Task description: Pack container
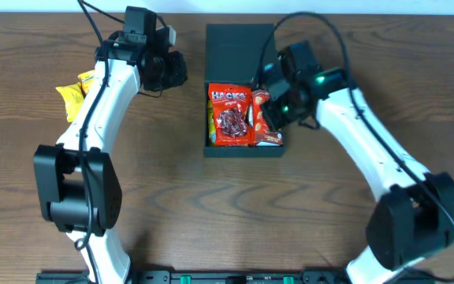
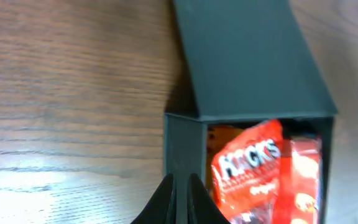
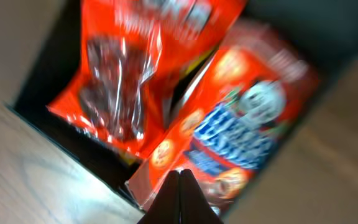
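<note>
Container [image 1: 243, 151]: Matte black and shallow, it stood toward the far edge of the wooden table [image 1: 172, 205], between the two arms. Its hinged lid [image 1: 239, 51] was thrown open and lay away from the robot.
Contents: A red packet [image 1: 229, 117] lettered "HACKS" lay face up on the left side. An orange-red packet [image 1: 262, 118] leaned beside it along the right wall, and the two touched.
Outside: A yellow packet [image 1: 73, 93] lay on the table well to the left, partly behind the left arm.
Overhead alone: Only this view took in the whole layout, the yellow packet and both arms. Neither gripper's fingertips could be made out from above.
Left wrist alone: The left gripper [image 2: 180, 194] had its fingers pressed together on nothing. Its tips showed against the outside of the left wall near the hinge, and contact could not be told. The lid's plain inner face filled much of the upper right of the view.
Right wrist alone: The right gripper [image 3: 180, 190], fingers together and empty, hung just over the orange-red packet's lower edge. Blurred blue lettering and round biscuit pictures appeared there, with a yellow strip between the two packets.
</note>
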Tool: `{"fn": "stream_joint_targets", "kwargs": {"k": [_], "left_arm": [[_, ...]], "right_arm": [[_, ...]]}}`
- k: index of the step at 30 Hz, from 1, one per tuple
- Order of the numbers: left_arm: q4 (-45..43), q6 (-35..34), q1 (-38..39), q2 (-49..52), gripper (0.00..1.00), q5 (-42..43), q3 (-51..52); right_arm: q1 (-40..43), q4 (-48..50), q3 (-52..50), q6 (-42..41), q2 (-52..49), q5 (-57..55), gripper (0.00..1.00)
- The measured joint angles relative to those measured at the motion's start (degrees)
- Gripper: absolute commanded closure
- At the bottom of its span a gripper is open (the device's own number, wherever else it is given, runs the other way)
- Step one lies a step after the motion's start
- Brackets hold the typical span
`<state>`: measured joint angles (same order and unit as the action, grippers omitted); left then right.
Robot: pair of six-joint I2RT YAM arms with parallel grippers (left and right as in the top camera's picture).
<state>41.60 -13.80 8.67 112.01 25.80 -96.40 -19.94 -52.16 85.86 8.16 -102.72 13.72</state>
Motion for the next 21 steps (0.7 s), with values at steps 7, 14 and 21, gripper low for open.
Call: {"fn": "stream_joint_targets", "kwargs": {"k": [7,14,21], "left_arm": [[0.52,2.1,7.02,-4.37,0.94,1.27,-0.33],[3.63,2.03,15.58,-0.48,0.94,0.13,-0.37],[3.41,1.79,15.76,5.86,0.94,-1.51,-0.37]], "right_arm": [[6.51,0.24,3.45,0.28,2.38,0.04,0.99],[14.49,0.15,3.45,0.31,2.49,2.14,0.99],[20.15,0.15,3.45,0.5,4.42,2.64,0.99]]}}
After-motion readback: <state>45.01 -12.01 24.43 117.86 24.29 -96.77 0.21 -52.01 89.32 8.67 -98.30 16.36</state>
